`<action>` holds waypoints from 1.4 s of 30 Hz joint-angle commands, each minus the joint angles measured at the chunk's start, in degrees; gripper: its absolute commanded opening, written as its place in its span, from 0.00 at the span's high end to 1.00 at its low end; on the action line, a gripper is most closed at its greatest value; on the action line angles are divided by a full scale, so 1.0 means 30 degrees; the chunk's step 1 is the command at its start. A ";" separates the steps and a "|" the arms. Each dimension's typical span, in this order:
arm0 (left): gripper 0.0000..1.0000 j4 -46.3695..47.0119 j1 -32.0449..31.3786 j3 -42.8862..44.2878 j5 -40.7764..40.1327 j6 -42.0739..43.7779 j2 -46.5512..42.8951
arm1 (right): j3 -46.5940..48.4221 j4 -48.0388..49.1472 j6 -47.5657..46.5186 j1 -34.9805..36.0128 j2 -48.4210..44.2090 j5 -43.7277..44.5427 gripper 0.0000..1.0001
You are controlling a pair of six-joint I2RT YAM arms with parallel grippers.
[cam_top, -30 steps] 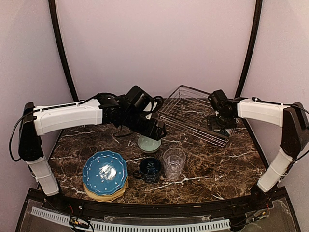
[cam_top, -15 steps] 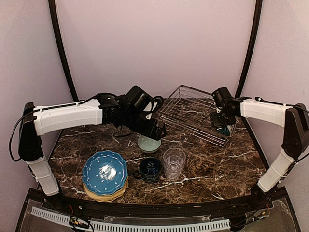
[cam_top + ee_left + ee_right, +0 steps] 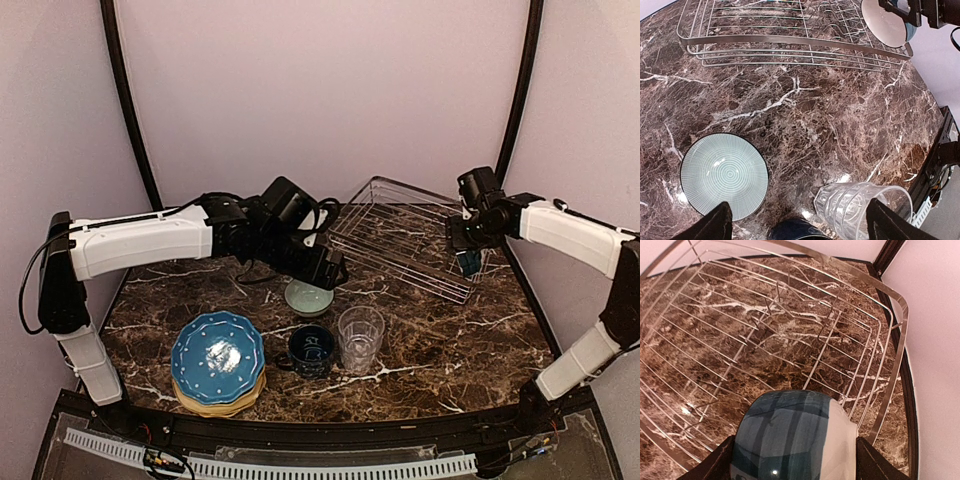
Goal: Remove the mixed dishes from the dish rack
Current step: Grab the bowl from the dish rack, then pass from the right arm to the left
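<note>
The silver wire dish rack [image 3: 395, 235] stands at the back right. My right gripper [image 3: 468, 248] is shut on a bowl [image 3: 468, 264], blue plaid outside and white inside, and holds it tilted above the rack's right end. The bowl fills the right wrist view [image 3: 790, 435] over the rack wires [image 3: 790, 335]. My left gripper [image 3: 328, 270] is open, hovering over a pale striped bowl [image 3: 308, 297] on the table. Its wrist view shows that bowl [image 3: 724, 176], a clear glass tumbler [image 3: 865, 210] and the navy mug [image 3: 792, 232] below.
A stack of scalloped plates [image 3: 217, 358], blue dotted on top, sits at the front left. The navy mug [image 3: 312, 348] and glass tumbler [image 3: 360, 338] stand beside it at front centre. Black frame posts rise at both back corners.
My right gripper has lifted the blue plaid bowl up out of the rack and moved it right and back. The left arm has stayed still.
</note>
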 commanded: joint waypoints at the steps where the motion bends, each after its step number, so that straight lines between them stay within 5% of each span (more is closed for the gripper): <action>1: 0.08 0.0504 -0.0043 -0.0465 0.0502 -0.0387 -0.1023 | 0.0007 0.2774 0.0922 -0.0790 -0.1709 -0.1946 0.70; 19: 0.08 1.0191 0.2299 -0.1811 0.8464 -0.5795 -0.0584 | -0.3406 1.2350 0.5590 -0.2160 -0.5226 -1.9076 0.71; 28: 0.12 1.2020 0.2551 -0.0858 0.7809 -0.7140 0.1613 | -0.4298 1.6063 0.8637 -0.0114 -0.3898 -2.1572 0.72; 34: 0.26 1.2177 0.2552 -0.0791 0.7791 -0.7317 0.2266 | -0.4335 1.6988 0.9109 0.1379 -0.3084 -2.1541 0.73; 42: 0.69 1.1285 0.2567 -0.1533 0.6550 -0.6908 0.1971 | -0.4058 1.6852 0.8732 0.2546 -0.2209 -2.0832 0.74</action>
